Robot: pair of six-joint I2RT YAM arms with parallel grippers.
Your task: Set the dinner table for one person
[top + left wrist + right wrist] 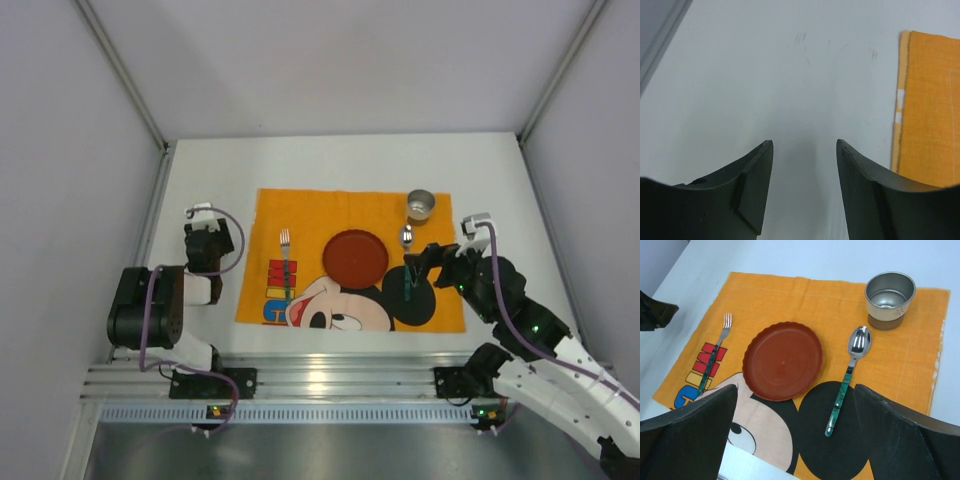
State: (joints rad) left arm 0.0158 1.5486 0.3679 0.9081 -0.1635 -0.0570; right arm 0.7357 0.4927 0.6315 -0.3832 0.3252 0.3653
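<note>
The white dinner table (pixel 340 165) bears an orange Mickey Mouse placemat (pixel 300 210). On the mat lie a red-brown plate (pixel 354 256) in the middle, a green-handled fork (pixel 284 262) to its left, a green-handled spoon (pixel 406 262) to its right, and a metal cup (pixel 421 205) at the mat's far right corner. My right gripper (pixel 418 268) is open and empty, raised over the spoon's handle (pixel 839 399). The plate (pixel 783 362), fork (pixel 714 356) and cup (pixel 889 299) also show in the right wrist view. My left gripper (pixel 203 216) is open and empty over bare table left of the mat (pixel 927 105).
A ribbed aluminium rail (pixel 330 375) runs along the near edge by the arm bases. Grey walls with metal posts (pixel 120 70) close in the table on the left, back and right.
</note>
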